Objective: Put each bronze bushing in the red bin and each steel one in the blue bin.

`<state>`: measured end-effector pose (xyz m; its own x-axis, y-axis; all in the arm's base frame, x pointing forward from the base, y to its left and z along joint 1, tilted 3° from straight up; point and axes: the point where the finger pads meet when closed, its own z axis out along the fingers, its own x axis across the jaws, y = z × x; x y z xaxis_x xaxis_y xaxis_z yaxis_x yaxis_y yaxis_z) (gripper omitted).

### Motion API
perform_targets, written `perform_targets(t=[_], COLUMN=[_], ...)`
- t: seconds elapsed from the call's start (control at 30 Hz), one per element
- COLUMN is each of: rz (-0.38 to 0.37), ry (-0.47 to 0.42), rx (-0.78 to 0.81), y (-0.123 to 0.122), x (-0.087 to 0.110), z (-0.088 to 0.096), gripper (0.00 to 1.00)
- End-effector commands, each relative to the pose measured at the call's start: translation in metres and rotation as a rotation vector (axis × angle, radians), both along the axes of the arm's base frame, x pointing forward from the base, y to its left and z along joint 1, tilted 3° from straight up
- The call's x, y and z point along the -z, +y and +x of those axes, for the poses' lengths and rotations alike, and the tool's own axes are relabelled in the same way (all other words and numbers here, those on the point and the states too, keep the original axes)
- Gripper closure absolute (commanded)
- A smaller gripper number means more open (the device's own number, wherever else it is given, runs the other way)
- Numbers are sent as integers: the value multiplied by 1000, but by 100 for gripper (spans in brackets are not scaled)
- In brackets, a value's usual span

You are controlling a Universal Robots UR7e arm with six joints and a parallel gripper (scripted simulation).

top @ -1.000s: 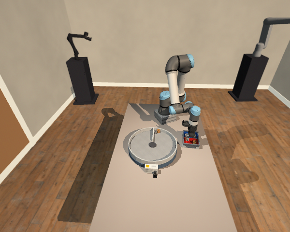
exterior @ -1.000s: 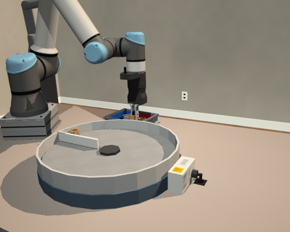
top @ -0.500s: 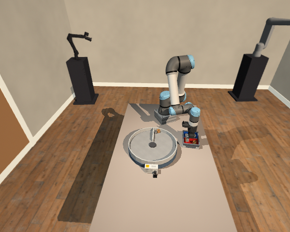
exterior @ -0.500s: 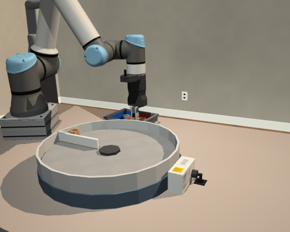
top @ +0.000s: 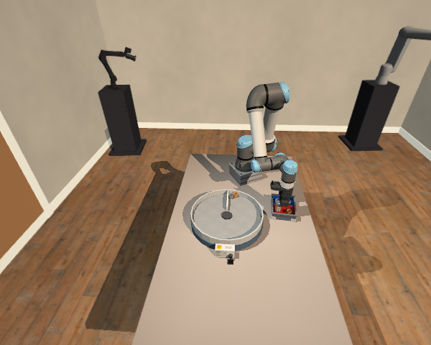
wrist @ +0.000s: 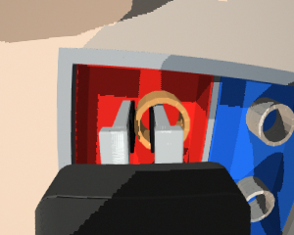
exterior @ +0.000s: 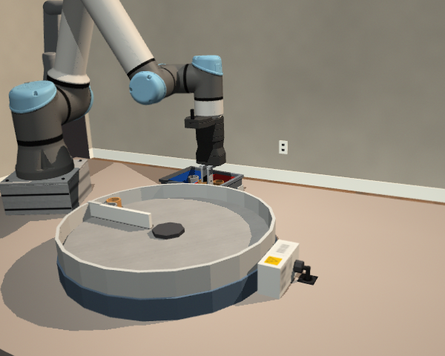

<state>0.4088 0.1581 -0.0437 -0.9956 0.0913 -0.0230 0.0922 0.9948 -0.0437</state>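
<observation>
Jaws [top: 284, 205] [exterior: 206, 179] nearly shut on the wall of a bronze bushing [exterior: 202, 182] [wrist: 162, 95], approx. one finger inside the hole, one outside. Its bulk lies toward the blue bin [wrist: 230, 122] side; axis approx. upright, in/over the red bin [exterior: 225, 177] [wrist: 88, 73]. Base contact: can't tell. Next, prob. lower a bit, then release. Box [top: 224, 250] [exterior: 268, 277] by turntable [top: 195, 221] [exterior: 138, 283] has yellow warning label [top: 219, 246] [exterior: 272, 260]; text, brand n/a, too small.

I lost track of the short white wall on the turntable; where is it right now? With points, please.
In the exterior view, the white wall [top: 226, 203] [exterior: 119, 214] is on the turntable's [top: 208, 231] [exterior: 146, 281] left, running from near the rim toward the dark hub [top: 227, 215] [exterior: 168, 230].
</observation>
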Motion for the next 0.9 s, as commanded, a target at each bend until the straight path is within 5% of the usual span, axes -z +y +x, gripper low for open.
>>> perform_targets(t=[0.0,0.87], rz=[0,0], ry=[-2,-2], rx=[0,0], y=[0,-1], x=[2,17], z=[1,1], gripper=[100,100])
